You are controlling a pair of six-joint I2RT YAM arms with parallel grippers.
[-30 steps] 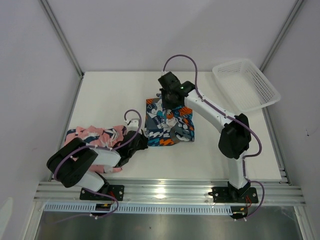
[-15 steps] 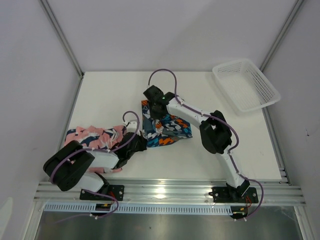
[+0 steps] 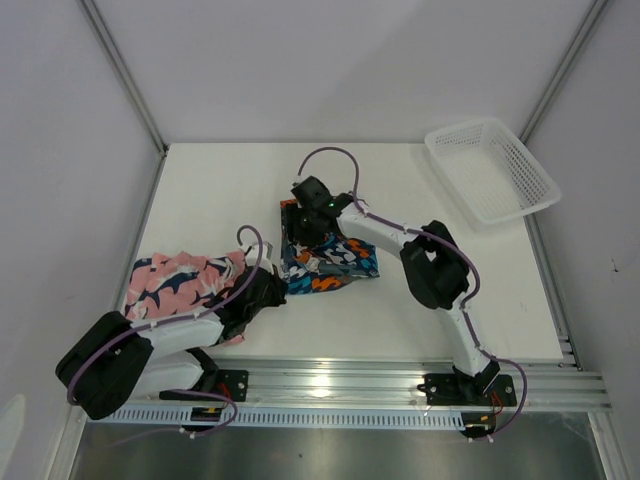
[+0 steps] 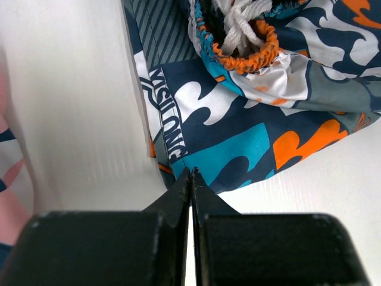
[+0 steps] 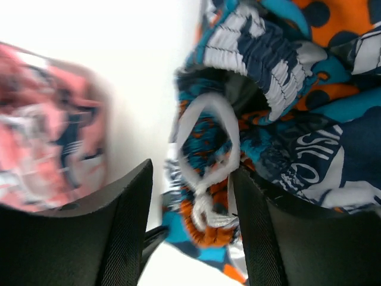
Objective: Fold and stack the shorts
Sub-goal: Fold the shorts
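The blue, teal and orange shorts [image 3: 335, 262] lie bunched at the table's middle. Their orange waistband and white drawstring [image 4: 241, 21] face up. My right gripper [image 3: 305, 228] hangs over their left part. It is open, and the drawstring loop [image 5: 208, 155] lies loose between its fingers [image 5: 122, 229]. My left gripper [image 3: 272, 292] is shut on the shorts' [image 4: 238, 137] lower left hem. The pink shorts [image 3: 182, 282] with navy and white shapes lie crumpled at the left, partly under my left arm.
A white mesh basket [image 3: 492, 172] stands tilted at the back right corner. The table's front rail [image 3: 330, 385] runs along the near edge. Bare white table [image 3: 230, 185] lies behind the pink shorts.
My right gripper carried the patterned shorts' edge to the left, folding them smaller, then opened and let go. My left arm's elbow swung down and left, and the pink shorts shifted with it.
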